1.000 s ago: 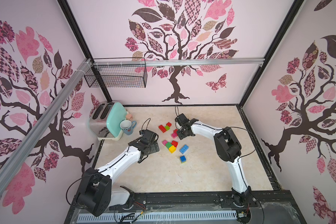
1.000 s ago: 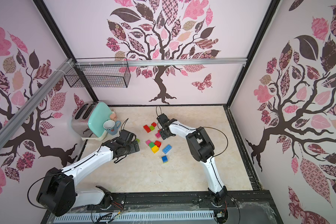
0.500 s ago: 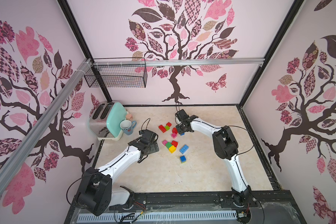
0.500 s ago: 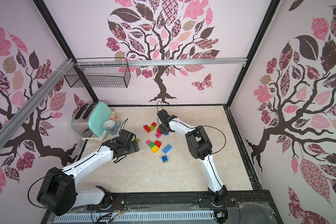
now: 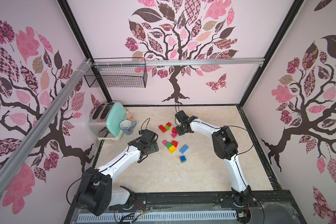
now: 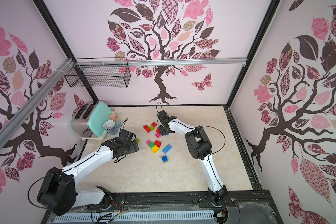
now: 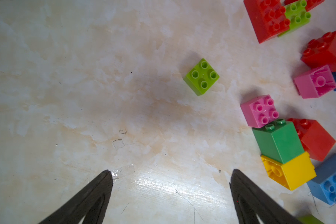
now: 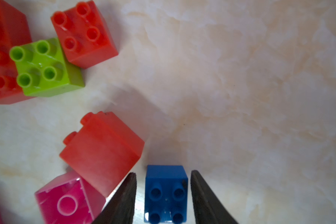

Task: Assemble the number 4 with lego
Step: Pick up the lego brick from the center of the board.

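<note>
The lego lies mid-table: a red and light-green group (image 5: pixel 164 128), a pink, green, red and yellow cluster (image 5: pixel 169 145), a light-blue brick (image 5: pixel 184 149) and a blue-on-yellow piece (image 5: pixel 182 159). My right gripper (image 8: pixel 163 172) points down beside a tipped red brick (image 8: pixel 103 151) and a pink brick (image 8: pixel 66 201). Its jaws stand on either side of a small blue brick (image 8: pixel 166 192), a thin gap showing on each side. My left gripper (image 7: pixel 171 171) is open and empty over bare table, short of a lone light-green brick (image 7: pixel 202 76).
A mint and chrome toaster (image 5: pixel 107 120) and a blue mug (image 5: pixel 127 127) stand at the back left, a small pinkish object (image 5: pixel 129 117) behind the mug. A wire basket (image 5: pixel 116 75) hangs on the back wall. Black frame rails edge the table.
My right gripper has shifted a little toward the back wall among the back bricks. The left arm and the other bricks have not moved.
</note>
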Motion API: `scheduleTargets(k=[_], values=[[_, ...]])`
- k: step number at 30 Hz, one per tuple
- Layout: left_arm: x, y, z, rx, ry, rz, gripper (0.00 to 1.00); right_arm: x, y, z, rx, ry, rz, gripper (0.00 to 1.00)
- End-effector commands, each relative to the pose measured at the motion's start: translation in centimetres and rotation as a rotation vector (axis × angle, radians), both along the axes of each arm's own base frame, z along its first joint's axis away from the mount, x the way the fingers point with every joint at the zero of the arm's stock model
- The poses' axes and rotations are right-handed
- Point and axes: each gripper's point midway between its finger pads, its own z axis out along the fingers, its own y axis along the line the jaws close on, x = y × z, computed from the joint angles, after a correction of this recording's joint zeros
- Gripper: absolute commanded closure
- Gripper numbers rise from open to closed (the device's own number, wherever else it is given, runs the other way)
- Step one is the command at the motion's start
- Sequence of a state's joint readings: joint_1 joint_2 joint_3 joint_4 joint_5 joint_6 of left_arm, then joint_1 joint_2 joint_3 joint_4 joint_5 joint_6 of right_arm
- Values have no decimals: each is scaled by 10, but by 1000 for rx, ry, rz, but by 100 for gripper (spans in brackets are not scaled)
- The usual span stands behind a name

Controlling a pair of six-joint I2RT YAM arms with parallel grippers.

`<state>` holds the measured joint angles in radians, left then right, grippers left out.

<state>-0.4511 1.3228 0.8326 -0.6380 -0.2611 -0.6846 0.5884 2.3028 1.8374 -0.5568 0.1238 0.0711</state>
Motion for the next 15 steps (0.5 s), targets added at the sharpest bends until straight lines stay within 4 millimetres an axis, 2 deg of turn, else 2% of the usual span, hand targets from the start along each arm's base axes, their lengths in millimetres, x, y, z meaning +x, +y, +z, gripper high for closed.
scheduleTargets(k=[1,6,12,15], values=[[6,0,6,-1,-17,6,3,-7,-7,-25,-39,51,-13,50],[7,-1,6,-2,-15,6,2,-7,-8,-21,-35,37,-19,57],[8,-3,5,-7,-11,2,2,-4,-5,-11,-14,16,-18,54],[8,-3,3,-9,-6,1,2,-4,-6,-10,-13,16,-16,58]])
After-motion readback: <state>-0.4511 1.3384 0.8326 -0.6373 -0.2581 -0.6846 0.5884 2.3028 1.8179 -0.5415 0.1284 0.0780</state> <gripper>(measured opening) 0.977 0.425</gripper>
